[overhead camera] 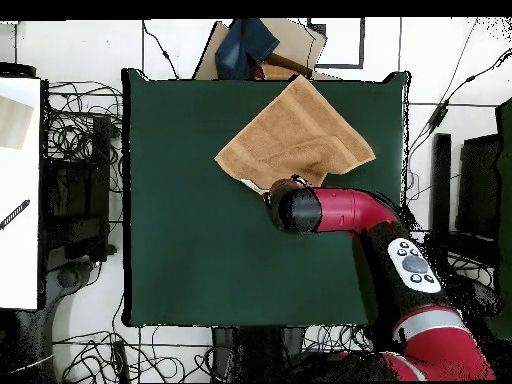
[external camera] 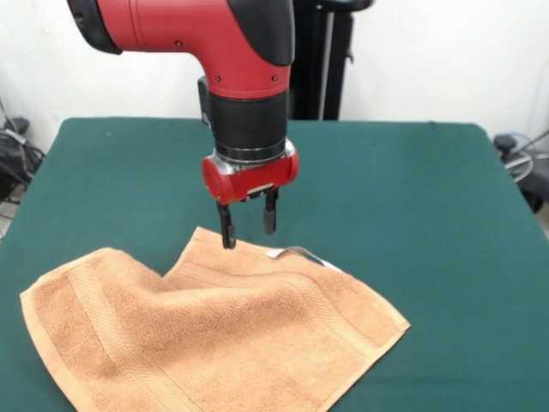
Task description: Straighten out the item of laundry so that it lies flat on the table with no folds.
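The tan terry towel [external camera: 214,330] lies on the dark green table [external camera: 412,197] at its near side, with a fold: a raised ridge runs across the towel, with a white label [external camera: 276,253] at the towel's far edge. My gripper [external camera: 248,227] hangs open just above the towel's far edge, one fingertip [external camera: 227,236] at the towel's rim, holding nothing. In the overhead view the towel [overhead camera: 295,140] lies near the table's top edge [overhead camera: 180,250], and the arm's end [overhead camera: 290,205] hides the gripper at the towel's lower corner.
A cardboard box with blue cloth [overhead camera: 262,48] stands beyond the table's top edge in the overhead view. Cables [overhead camera: 80,130] and a white surface [overhead camera: 20,190] lie at the left. The black pedestal [external camera: 324,60] stands behind the table.
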